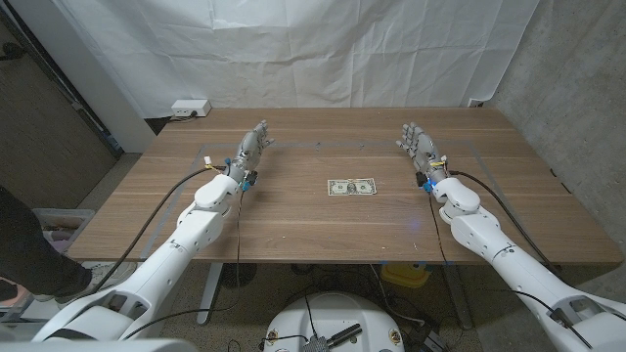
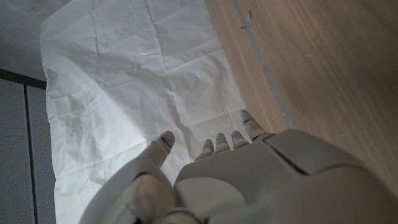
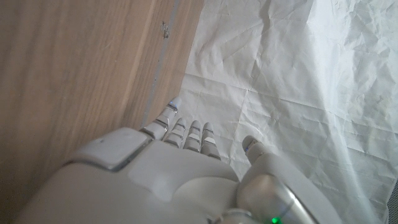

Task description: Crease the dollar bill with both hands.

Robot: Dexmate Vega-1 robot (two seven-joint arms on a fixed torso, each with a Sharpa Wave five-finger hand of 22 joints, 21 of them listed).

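Note:
A dollar bill (image 1: 351,186) lies spread out at the middle of the wooden table (image 1: 323,230). My left hand (image 1: 250,149) stands well off to the bill's left, its fingers straight and apart, holding nothing. My right hand (image 1: 419,147) stands closer, to the bill's right, also with fingers extended and nothing in it. Both hands point toward the far edge of the table. In the left wrist view my left hand (image 2: 242,168) reaches toward the white backdrop; in the right wrist view my right hand (image 3: 180,162) does the same.
A white cloth backdrop (image 1: 313,49) hangs behind the table. A white power strip (image 1: 190,108) sits at the far left corner. A taped outline (image 1: 323,147) marks the tabletop. A person's leg and shoe (image 1: 20,264) show at the left edge.

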